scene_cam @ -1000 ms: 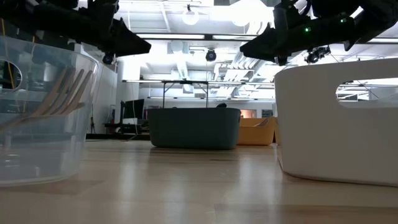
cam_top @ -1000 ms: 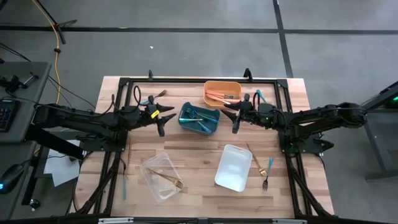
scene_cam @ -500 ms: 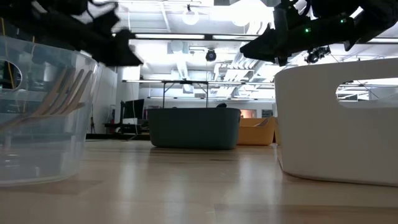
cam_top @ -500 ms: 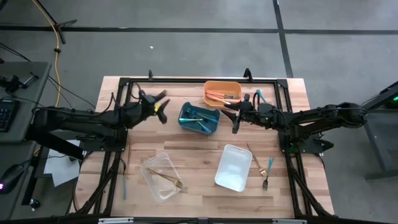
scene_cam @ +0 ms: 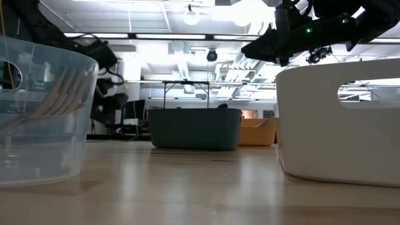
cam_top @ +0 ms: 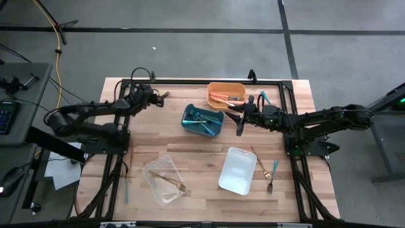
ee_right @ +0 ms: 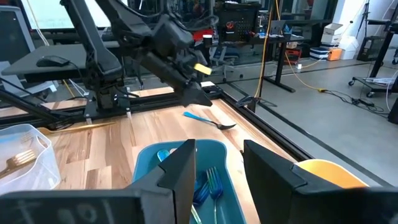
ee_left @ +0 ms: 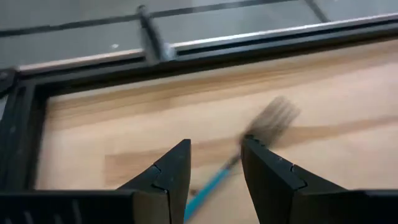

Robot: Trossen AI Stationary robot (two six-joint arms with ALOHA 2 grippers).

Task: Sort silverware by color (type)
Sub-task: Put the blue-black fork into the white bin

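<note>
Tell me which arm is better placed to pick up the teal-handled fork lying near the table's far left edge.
Left. Its pincer is open right over the teal-handled fork, which shows between its fingers. The right pincer hangs open between the blue bin and the orange bin, well away from that fork.

The left gripper (cam_top: 154, 96) sits over the table's (cam_top: 196, 149) far left part, just above a fork (ee_left: 249, 146) lying there. To its right stand two bins side by side, the nearer bin (cam_top: 202, 120) holding cutlery and the far bin (cam_top: 226, 95) behind it. The right gripper (cam_top: 239, 118) hangs between them. Two more bins sit at the near side, the left bin (cam_top: 162, 179) with a fork inside (cam_top: 169, 181), the right bin (cam_top: 237, 170) beside two loose forks (cam_top: 264, 170).
</note>
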